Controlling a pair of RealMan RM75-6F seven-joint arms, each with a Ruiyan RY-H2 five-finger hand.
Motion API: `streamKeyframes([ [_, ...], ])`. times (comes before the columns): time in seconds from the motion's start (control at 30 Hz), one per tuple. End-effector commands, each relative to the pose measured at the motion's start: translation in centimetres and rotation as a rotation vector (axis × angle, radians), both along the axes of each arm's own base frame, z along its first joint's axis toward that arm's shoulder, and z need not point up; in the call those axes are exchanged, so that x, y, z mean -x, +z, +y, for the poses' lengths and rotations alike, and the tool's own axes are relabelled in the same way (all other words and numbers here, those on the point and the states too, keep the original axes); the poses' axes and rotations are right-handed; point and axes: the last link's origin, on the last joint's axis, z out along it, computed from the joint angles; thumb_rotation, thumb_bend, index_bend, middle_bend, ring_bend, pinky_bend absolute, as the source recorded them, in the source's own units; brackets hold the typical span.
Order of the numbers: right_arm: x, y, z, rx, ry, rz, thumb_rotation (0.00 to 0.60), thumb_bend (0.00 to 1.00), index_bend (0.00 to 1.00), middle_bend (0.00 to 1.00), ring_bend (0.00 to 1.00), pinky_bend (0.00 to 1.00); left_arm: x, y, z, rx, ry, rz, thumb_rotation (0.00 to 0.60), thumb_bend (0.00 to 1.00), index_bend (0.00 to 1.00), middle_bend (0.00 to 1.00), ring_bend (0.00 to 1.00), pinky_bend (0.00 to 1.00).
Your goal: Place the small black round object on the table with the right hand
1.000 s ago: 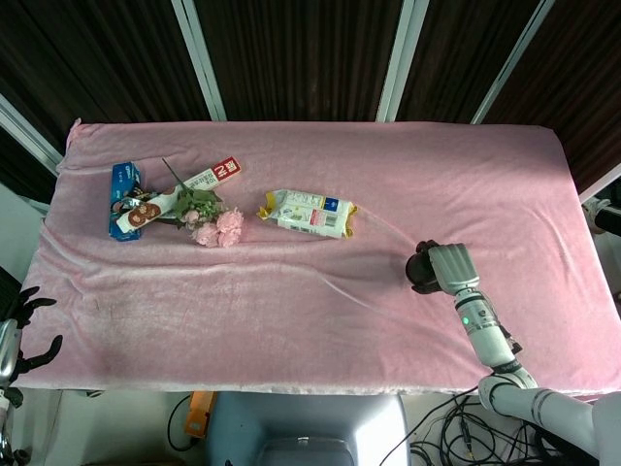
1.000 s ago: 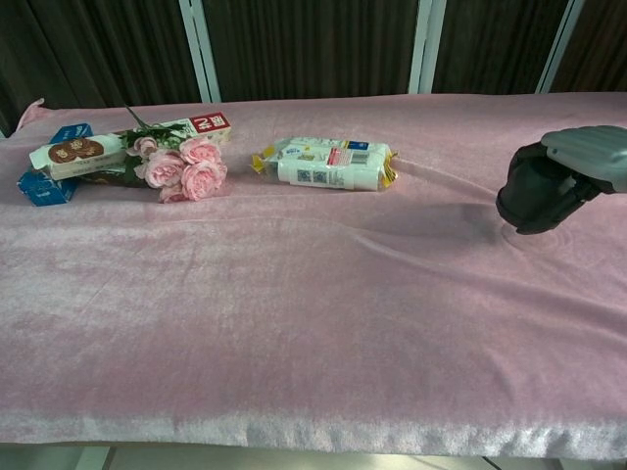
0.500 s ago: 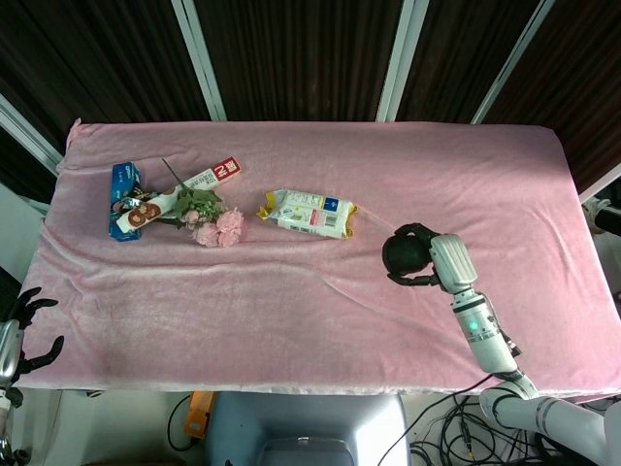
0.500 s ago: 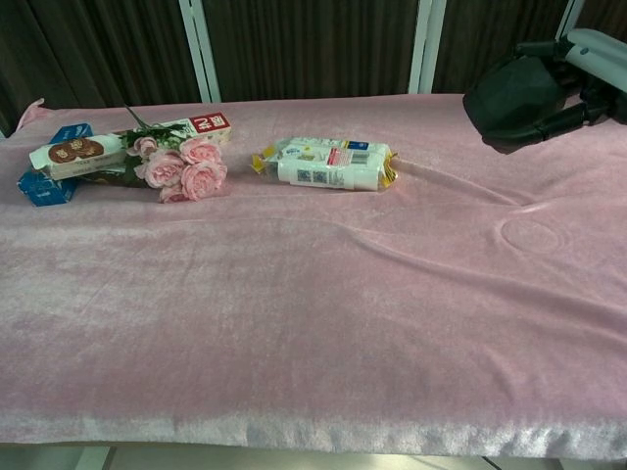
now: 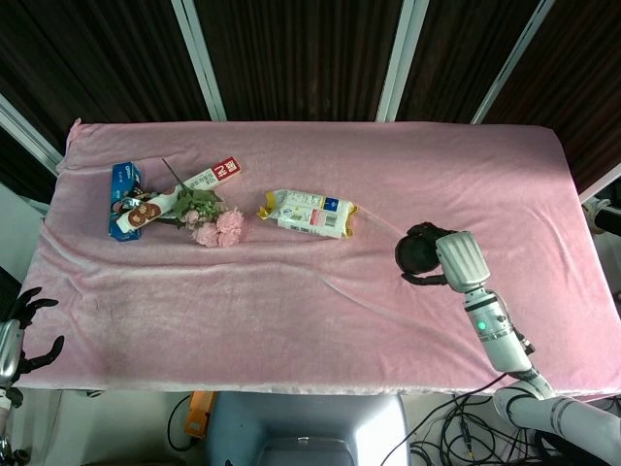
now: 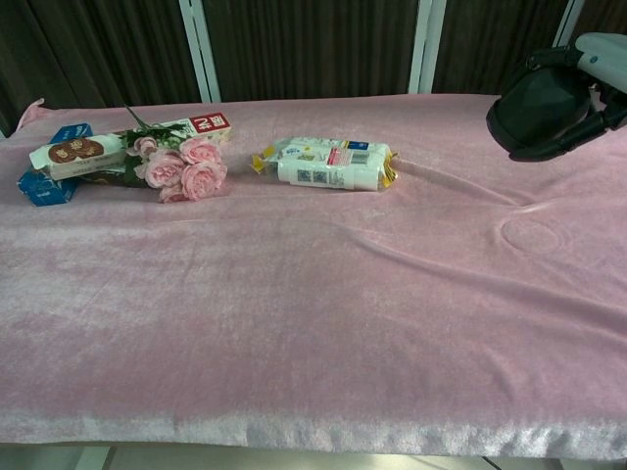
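Chest view shows the right hand up above the pink tabletop near its right edge, fingers wrapped round the small black round object, which hangs clear of the cloth w/ a visible gap underneath. Head view agrees: the obj. sits in the hand's grip over the right part of the tabletop, approx. mid-depth. Judging from that, the placing isn't done; what's left is to lower it onto the cloth, let go and pull the hand away. A faint round dent in the cloth lies just below the hand. Left hand shows only at the lower left in head view, off the front left corner of the tabletop, fingers spread, holding nothing. No open containers on the tabletop. Only sealed packs: a white and yellow packet around back-centre, a blue box and a biscuit box near the back left corner, w/ a pink rose bunch lying against them; contents not visible.
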Motion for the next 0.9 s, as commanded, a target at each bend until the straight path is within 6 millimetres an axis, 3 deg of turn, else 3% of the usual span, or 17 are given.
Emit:
streamKeyframes([
  [0.03,2.0,0.8,-0.5,0.223,-0.107,0.527,0.6,0.13,0.68,0.56,0.66,0.82,0.0,0.0,0.0,0.001,0.0,0.0,0.6,0.35,0.29,0.1,0.12,0.34],
  [0.1,1.9,0.7,-0.5,0.225,-0.128,0.545,0.6,0.13,0.68,0.56,0.66,0.82,0.0,0.0,0.0,0.0,0.0,0.0,0.6,0.35,0.29,0.1,0.12,0.34],
  [0.2,1.2,0.2,-0.2,0.142,-0.135,0.433,0.6,0.13,0.67,0.56,0.66,0.82,0.0,-0.1,0.0,0.002,-0.002,0.0,0.6,0.35,0.29,0.1,0.12,0.34],
  [0.5,-2.1,0.0,1.3,-0.192,0.026,-0.265,0.6,0.13,0.67,0.56,0.66,0.82,-0.1,0.0,-0.1,0.001,-0.003,-0.001,0.6,0.35,0.29,0.1,0.12,0.34],
  [0.67,-3.1,0.6,1.8,-0.299,0.09,-0.569,0.6,0.13,0.68,0.56,0.66,0.81,0.0,0.0,-0.1,0.0,-0.002,-0.004,0.6,0.35,0.29,0.1,0.12,0.34],
  [0.77,-3.1,0.8,1.9,-0.33,0.083,-0.664,0.6,0.13,0.68,0.56,0.66,0.81,-0.1,0.0,-0.1,0.0,-0.003,-0.004,0.6,0.35,0.29,0.1,0.12,0.34],
  [0.9,-2.6,0.9,1.6,-0.331,0.063,-0.615,0.6,0.13,0.68,0.56,0.66,0.81,-0.1,0.0,-0.1,0.003,-0.002,-0.003,0.6,0.35,0.29,0.1,0.12,0.34],
])
